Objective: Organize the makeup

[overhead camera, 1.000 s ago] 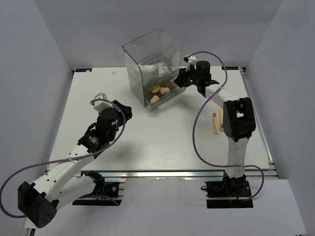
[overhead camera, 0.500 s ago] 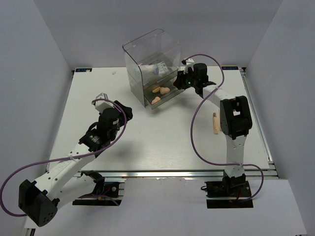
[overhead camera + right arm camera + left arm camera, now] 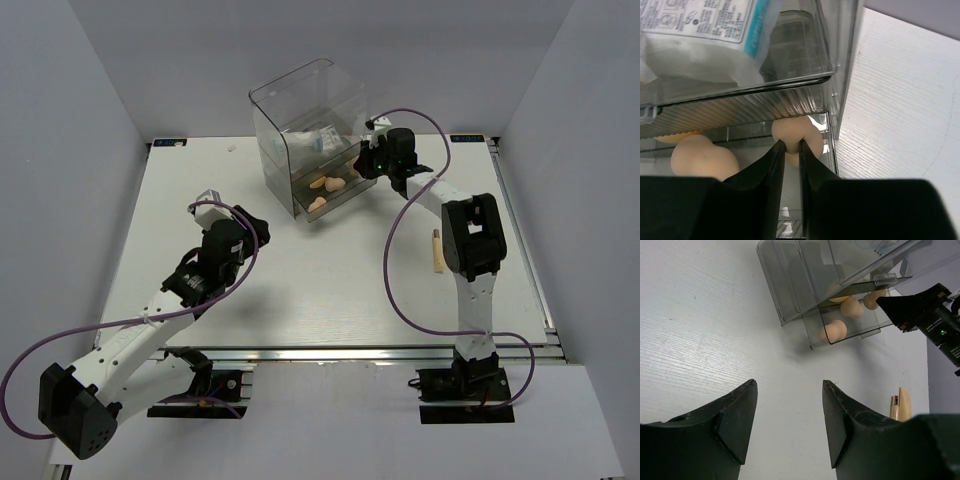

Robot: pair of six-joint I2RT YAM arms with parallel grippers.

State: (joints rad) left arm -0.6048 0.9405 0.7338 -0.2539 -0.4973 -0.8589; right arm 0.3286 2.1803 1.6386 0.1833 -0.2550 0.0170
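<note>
We see bright, even light from above, soft shadows on the table point(image 3: 320, 300), faint glare on the drawer box point(image 3: 300, 95), and the right gripper point(image 3: 789, 145) slightly out of focus up close.

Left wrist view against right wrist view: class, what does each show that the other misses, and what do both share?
Only the left wrist view shows the open left claw, the beige stick lying on the table, and the right claw from outside. Only the right wrist view shows the slim gap between that claw's fingers. Both show the clear drawer box and peach sponges in its lower drawer.
</note>
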